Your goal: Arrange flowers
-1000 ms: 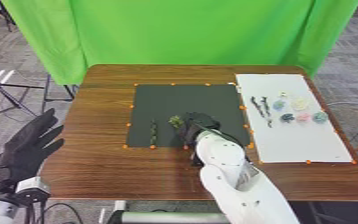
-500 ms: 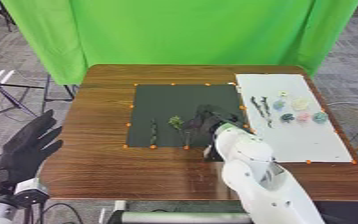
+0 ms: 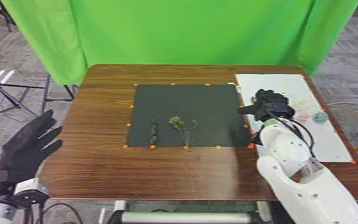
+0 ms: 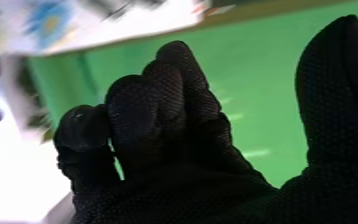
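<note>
At the left edge of the head view, the left hand (image 3: 17, 152) is open, its fingers apart and nothing in it, off the table (image 3: 95, 172).

Left of centre lies the black mat (image 3: 215, 100) with three stems on it. The dark stem (image 3: 153, 133), at the mat's lower left, looks slim and light, probably a little stiff; a pinch around its middle should lift it level. The bushy stem (image 3: 176, 122), just right of it, carries its bulk at the upper end. That head is likely soft and easily crushed, so the bare stalk below is the better hold. The thin stem (image 3: 194, 131), beside that, looks the flimsiest and could roll or bend under a hard grip.

Right of centre, the right hand (image 3: 271, 106) is over the left part of the white sheet (image 3: 255, 81); its fingers are up and its thumb stands wide of them, holding nothing.

Farther right on the sheet are the pink flower (image 3: 303, 116) and the teal flower (image 3: 320, 117). Both seem light and delicate; a gentle pinch low on each, clear of the petals, would suit them best.
</note>
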